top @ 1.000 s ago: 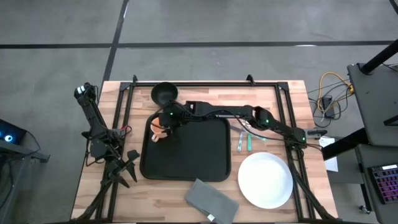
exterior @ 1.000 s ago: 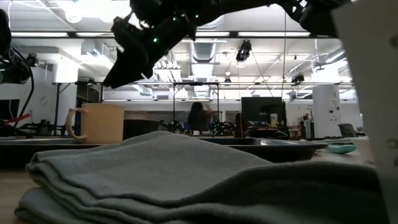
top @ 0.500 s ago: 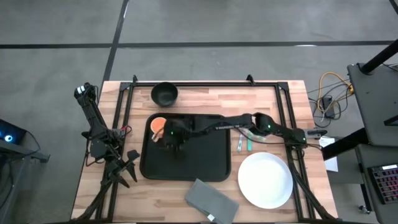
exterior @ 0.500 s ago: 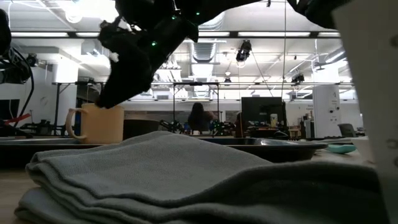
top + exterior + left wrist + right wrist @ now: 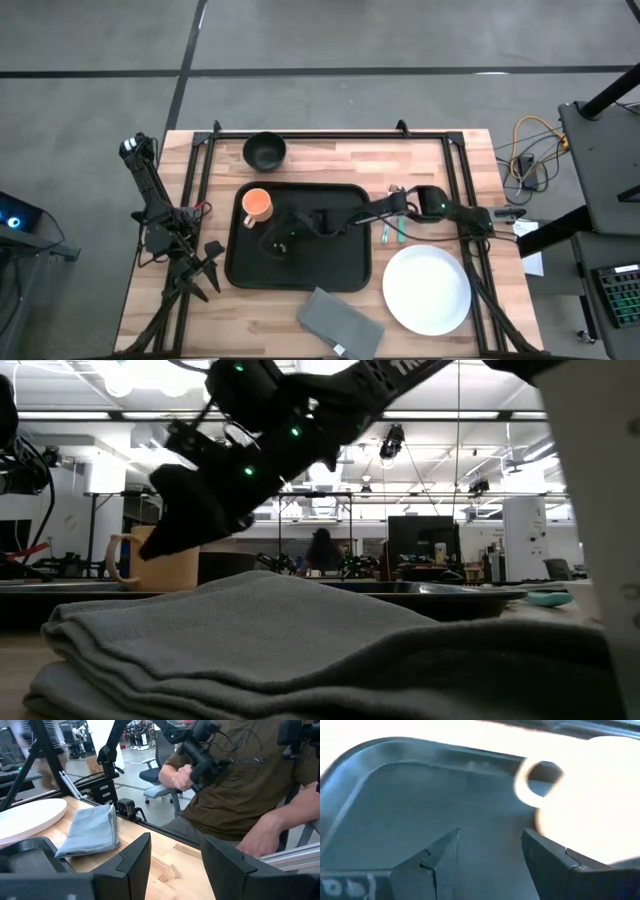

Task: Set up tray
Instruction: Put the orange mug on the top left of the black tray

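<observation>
Nearest the front edge lies a folded grey napkin (image 5: 339, 322), with a white plate (image 5: 427, 289) beside it on the wooden table (image 5: 440, 160). Just behind them sits the black tray (image 5: 335, 262), flat in the middle of the table, and over it hangs the right gripper (image 5: 277, 242), fingers partly open and holding nothing. An orange mug (image 5: 257, 205) stands upright in the tray's far left corner, just beyond that gripper (handle toward the front). Two utensils (image 5: 392, 226) lie behind the plate. Off to the left edge, the left gripper (image 5: 208, 270) waits, fingers apart, empty. Farthest back, a black bowl (image 5: 265, 151) rests on the wood.
</observation>
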{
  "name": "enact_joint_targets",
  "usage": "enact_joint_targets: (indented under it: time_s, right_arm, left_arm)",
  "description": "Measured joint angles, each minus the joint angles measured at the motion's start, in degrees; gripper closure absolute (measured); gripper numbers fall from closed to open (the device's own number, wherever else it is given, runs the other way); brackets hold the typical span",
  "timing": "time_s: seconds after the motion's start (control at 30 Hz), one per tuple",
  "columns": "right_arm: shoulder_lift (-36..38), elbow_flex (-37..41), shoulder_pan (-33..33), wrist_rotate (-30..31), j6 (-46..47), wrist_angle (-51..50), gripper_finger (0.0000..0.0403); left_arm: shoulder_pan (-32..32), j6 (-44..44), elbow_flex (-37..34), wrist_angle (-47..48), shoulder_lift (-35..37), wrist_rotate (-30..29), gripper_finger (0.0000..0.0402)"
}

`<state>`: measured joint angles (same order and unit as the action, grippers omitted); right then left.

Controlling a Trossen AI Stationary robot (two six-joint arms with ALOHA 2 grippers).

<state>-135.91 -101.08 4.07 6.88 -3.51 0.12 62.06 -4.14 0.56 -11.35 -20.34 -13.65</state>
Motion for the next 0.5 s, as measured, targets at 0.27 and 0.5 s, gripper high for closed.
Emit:
enact_joint_targets:
  time_s: [0.27,0.5]
  right_arm:
    - [3.77,9.13,-0.56,11.42,2.24,11.16,0.0202]
    - [3.69,9.82,-0.96,11.62,3.0,13.69,0.0202]
  left_arm:
    - [-0.01,0.0,0.02,0.01,-0.01,-0.02,0.0246]
    - [0.01,0.0,0.01,0.01,0.02,0.0,0.0246]
